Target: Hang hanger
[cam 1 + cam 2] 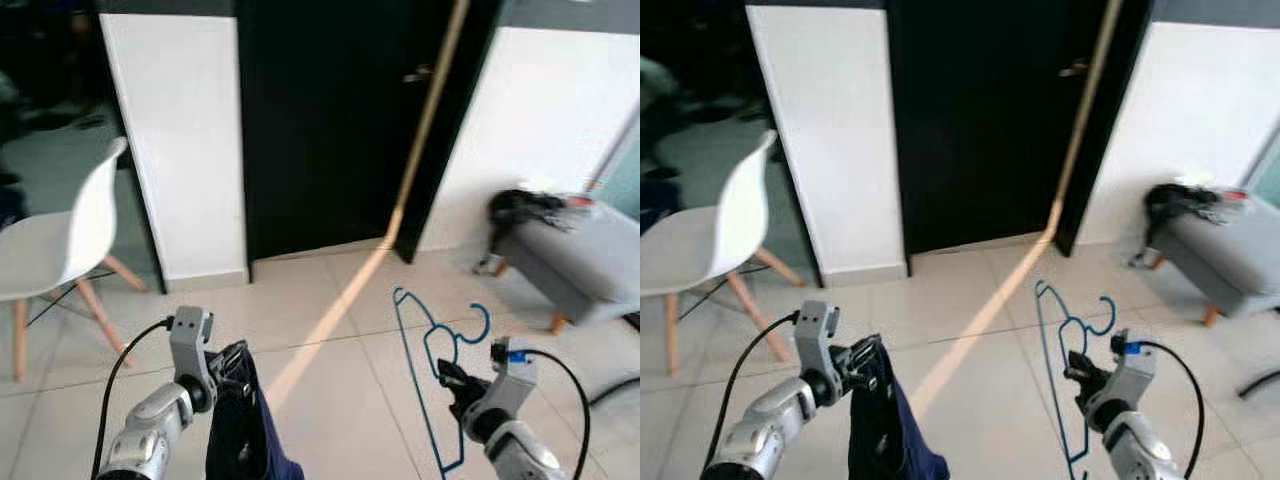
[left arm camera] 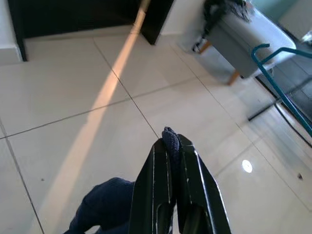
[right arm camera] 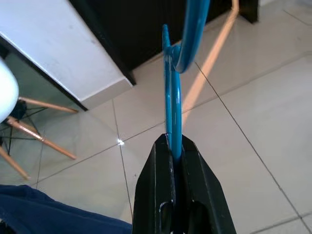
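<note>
No writing, label, brand, number or sign can be read in any of the views; every visible surface is plain or too blurred to tell.

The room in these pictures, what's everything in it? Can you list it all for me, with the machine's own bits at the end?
hanger: one, blue, held up over the floor at the robot's right
garment: one, dark navy, hanging at the robot's left
chair: one, white seat on wooden legs, far left
door: one, black, straight ahead between white walls
bench: one, grey on wooden legs, far right
dark bundle: one, black, on the bench's far left end; too blurred to name
floor: pale tiles with a strip of sunlight
left gripper: black fingers shut on the garment
right gripper: black fingers shut on the hanger
</note>
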`<state>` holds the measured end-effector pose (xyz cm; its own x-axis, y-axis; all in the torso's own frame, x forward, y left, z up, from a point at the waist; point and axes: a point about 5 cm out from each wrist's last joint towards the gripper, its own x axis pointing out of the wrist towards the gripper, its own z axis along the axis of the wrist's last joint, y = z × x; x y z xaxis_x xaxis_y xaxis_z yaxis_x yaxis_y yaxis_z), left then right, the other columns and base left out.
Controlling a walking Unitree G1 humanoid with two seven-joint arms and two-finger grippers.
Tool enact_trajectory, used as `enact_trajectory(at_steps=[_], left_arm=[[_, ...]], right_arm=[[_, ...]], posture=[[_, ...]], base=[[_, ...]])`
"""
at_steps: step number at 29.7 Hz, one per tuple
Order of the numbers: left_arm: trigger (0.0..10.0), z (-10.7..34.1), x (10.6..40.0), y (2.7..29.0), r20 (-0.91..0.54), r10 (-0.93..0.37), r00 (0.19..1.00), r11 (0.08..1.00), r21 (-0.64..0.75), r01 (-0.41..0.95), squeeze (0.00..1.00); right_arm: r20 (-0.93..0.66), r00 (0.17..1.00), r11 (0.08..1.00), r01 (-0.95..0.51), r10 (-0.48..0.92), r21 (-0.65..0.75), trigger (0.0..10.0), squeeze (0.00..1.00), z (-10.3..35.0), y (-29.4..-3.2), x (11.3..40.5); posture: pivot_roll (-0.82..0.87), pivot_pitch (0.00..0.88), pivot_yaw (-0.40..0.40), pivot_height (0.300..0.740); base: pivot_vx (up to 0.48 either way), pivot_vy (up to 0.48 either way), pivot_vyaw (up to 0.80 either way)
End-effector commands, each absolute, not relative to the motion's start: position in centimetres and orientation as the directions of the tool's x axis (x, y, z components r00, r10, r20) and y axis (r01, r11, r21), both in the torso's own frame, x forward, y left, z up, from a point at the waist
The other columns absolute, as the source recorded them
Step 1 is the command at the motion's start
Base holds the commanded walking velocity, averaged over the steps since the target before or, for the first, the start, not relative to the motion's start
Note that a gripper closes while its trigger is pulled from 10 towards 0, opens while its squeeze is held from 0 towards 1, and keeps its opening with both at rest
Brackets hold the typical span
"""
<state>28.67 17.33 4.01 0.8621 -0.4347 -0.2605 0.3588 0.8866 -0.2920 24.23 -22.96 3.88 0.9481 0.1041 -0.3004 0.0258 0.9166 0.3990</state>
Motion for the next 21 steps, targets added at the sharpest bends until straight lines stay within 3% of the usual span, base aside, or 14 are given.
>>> enact_trajectory(at_steps=[1, 21], left_arm=[[10.0, 4.67, 28.82, 17.84, -0.239, -0.440, 0.865, 0.884, -0.285, 0.371, 0.00], [10.0, 4.96, 29.13, 17.96, -0.217, -0.453, 0.865, 0.872, -0.307, 0.380, 0.00]], right_arm=[[-0.294, 0.950, 0.908, 0.028, 0.106, 0.417, 10.0, 0.00, 4.07, -23.02, 24.00], [-0.284, 0.951, 0.893, 0.021, 0.121, 0.450, 10.0, 0.00, 4.01, -22.98, 23.84]], posture=[[0.04, 0.000, -0.014, 0.740], [0.03, 0.000, -0.023, 0.740]], base=[[0.000, 0.000, -0.80], [0.000, 0.000, -0.80]])
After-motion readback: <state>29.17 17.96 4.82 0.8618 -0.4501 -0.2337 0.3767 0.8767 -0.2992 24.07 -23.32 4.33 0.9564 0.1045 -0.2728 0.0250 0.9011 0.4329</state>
